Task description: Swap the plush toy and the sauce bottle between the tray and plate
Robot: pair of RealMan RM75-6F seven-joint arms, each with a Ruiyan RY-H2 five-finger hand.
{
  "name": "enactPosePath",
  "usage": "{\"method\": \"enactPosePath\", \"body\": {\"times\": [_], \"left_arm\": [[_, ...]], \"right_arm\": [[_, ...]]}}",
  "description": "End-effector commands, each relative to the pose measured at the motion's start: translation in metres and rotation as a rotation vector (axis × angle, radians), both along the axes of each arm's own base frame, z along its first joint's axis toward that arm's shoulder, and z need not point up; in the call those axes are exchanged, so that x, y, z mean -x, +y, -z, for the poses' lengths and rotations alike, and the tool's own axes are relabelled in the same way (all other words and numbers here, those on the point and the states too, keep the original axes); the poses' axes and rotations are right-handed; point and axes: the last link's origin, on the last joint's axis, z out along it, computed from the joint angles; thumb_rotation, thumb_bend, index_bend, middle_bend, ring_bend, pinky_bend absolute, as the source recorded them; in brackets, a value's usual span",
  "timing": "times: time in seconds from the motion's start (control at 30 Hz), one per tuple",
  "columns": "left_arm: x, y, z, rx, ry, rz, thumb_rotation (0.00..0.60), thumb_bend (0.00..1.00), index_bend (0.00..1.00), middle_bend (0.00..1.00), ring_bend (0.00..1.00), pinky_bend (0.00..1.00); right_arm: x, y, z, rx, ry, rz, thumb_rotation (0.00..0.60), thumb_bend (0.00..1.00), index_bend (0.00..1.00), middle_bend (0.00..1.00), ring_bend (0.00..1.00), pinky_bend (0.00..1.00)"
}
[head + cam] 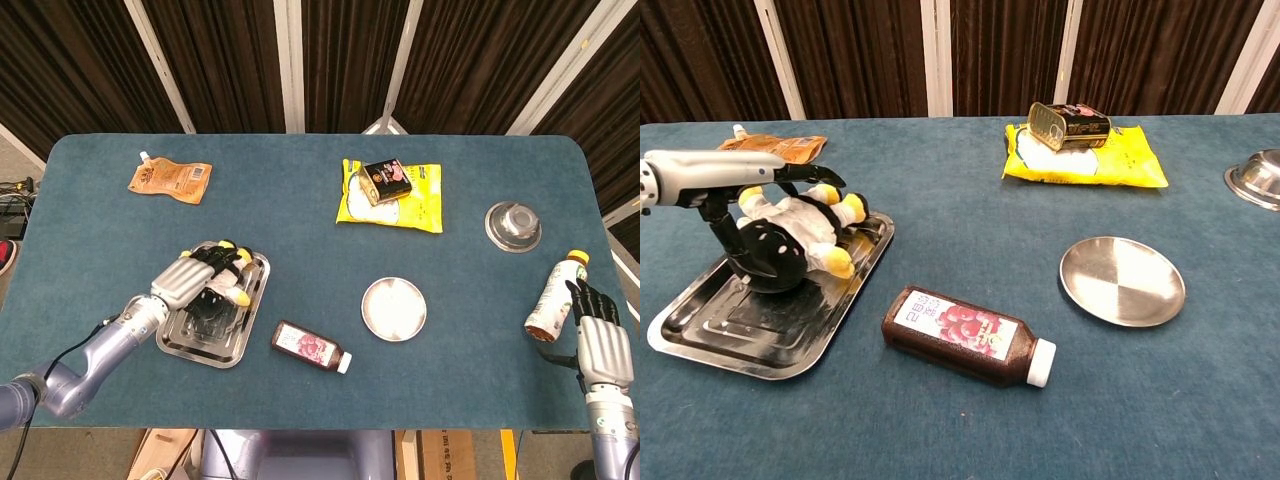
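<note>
A black and white plush toy [226, 283] [798, 236] with yellow feet lies in the steel tray [222, 345] [760, 345] at the front left. My left hand [186, 280] [712, 170] reaches over the toy from the left, and its dark fingers [740, 250] are open. The dark sauce bottle [311, 347] [964, 335] with a white cap lies on the cloth just right of the tray. The round steel plate [394, 309] [1122, 281] sits empty further right. My right hand [598, 343] stays at the right front edge, holding nothing, fingers apart.
A drink bottle [555, 297] with a yellow cap lies just left of my right hand. At the back lie an orange pouch [170, 180] [780, 148], a yellow bag [410, 208] [1100, 160] with a tin can [387, 179] [1070, 125] on it, and a steel bowl [513, 225] [1255, 178].
</note>
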Motion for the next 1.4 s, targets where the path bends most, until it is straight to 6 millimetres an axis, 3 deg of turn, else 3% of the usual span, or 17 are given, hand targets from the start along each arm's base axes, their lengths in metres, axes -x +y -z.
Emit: {"method": "enactPosePath", "body": {"times": [0.03,0.27,0.4,0.47,0.67,0.9,1.0,1.4], "left_arm": [[-0.006,-0.009,-0.027,-0.051,0.097,0.038,0.6,0.0,0.03,0.0,0.0,0.11],[-0.006,-0.047,-0.092,-0.363,0.104,0.065,0.6,0.0,0.05,0.0,0.0,0.14],[0.035,-0.078,-0.117,-0.461,0.1,-0.007,0.6,0.0,0.06,0.0,0.0,0.13],[0.053,-0.088,-0.124,-0.492,0.112,-0.037,0.6,0.0,0.06,0.0,0.0,0.12],[0.093,-0.114,-0.12,-0.516,0.101,-0.123,0.6,0.0,0.07,0.0,0.0,0.11],[0.111,-0.124,-0.113,-0.468,0.03,-0.184,0.6,0.0,0.08,0.0,0.0,0.1],[0.115,-0.126,-0.111,-0.479,0.033,-0.191,0.6,0.0,0.08,0.0,0.0,0.1],[0.123,-0.125,-0.109,-0.527,0.057,-0.206,0.6,0.01,0.09,0.0,0.0,0.1]], "right_arm": [[0.0,0.0,0.0,-0.005,-0.002,0.0,0.6,0.03,0.02,0.0,0.01,0.0],[-0.005,0.0,0.01,-0.06,-0.011,-0.027,0.6,0.03,0.02,0.0,0.01,0.0],[-0.024,-0.008,0.029,-0.184,-0.022,-0.108,0.6,0.03,0.02,0.0,0.01,0.0],[-0.044,-0.018,0.039,-0.251,-0.022,-0.182,0.6,0.03,0.02,0.0,0.01,0.0],[-0.12,-0.039,0.066,-0.371,-0.013,-0.357,0.6,0.03,0.02,0.0,0.01,0.0],[-0.197,-0.028,0.1,-0.477,0.014,-0.417,0.6,0.03,0.03,0.0,0.01,0.0],[-0.218,-0.023,0.116,-0.51,-0.003,-0.41,0.6,0.03,0.03,0.0,0.01,0.0],[-0.271,-0.009,0.167,-0.609,-0.064,-0.382,0.6,0.03,0.05,0.0,0.03,0.0]]}}
